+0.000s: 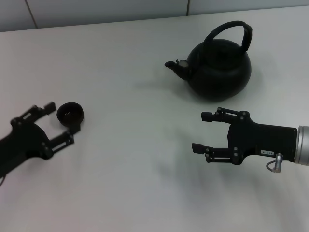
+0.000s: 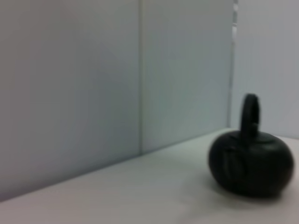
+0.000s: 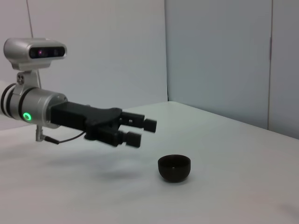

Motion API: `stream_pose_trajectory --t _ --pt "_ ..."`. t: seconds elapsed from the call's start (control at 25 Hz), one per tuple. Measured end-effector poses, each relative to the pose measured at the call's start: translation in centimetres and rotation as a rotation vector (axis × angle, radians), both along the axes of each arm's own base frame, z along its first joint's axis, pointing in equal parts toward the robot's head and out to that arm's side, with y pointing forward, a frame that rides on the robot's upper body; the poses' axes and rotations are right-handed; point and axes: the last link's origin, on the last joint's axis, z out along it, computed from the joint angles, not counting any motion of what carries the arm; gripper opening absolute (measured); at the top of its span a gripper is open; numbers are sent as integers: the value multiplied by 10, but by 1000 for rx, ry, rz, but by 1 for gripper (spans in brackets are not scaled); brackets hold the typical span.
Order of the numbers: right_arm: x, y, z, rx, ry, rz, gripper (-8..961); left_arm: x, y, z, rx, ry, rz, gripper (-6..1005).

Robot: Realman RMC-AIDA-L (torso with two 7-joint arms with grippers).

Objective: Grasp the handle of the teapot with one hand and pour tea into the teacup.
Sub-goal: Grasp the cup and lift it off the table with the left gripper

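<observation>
The matte-black teapot (image 1: pixel 219 70) stands upright at the back right of the white table, spout to the left, with its arched handle (image 1: pixel 233 28) up. It also shows in the left wrist view (image 2: pixel 250 163). The small black teacup (image 1: pixel 70 113) sits at the left. My left gripper (image 1: pixel 61 122) is open and empty, its fingertips beside the cup. In the right wrist view the left gripper (image 3: pixel 142 132) hovers just above and short of the teacup (image 3: pixel 174 167), apart from it. My right gripper (image 1: pixel 200 131) is open and empty in front of the teapot, apart from it. No tea shows.
The white table (image 1: pixel 135 183) runs back to a pale panelled wall (image 1: pixel 96 9). Nothing else stands on the table in these views.
</observation>
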Motion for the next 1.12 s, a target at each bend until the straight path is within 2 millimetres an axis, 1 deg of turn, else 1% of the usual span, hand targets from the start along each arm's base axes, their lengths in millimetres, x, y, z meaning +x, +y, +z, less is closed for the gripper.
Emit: stream_pose_trajectory --t 0.2,0.36,0.48,0.6,0.8,1.12 --pt "-1 1 0 1 -1 5 822 -3 10 10 66 -12 37 803" --pt "-2 1 1 0 1 8 820 -5 15 11 81 2 56 802" --pt "-2 2 1 1 0 11 821 -4 19 9 75 17 57 801" --pt "-3 2 1 0 1 13 822 -2 23 1 40 48 49 801" --pt "-3 2 1 -1 1 16 822 -1 29 -8 21 78 50 800" --pt "-4 3 2 1 -1 22 821 0 37 -16 11 146 44 798"
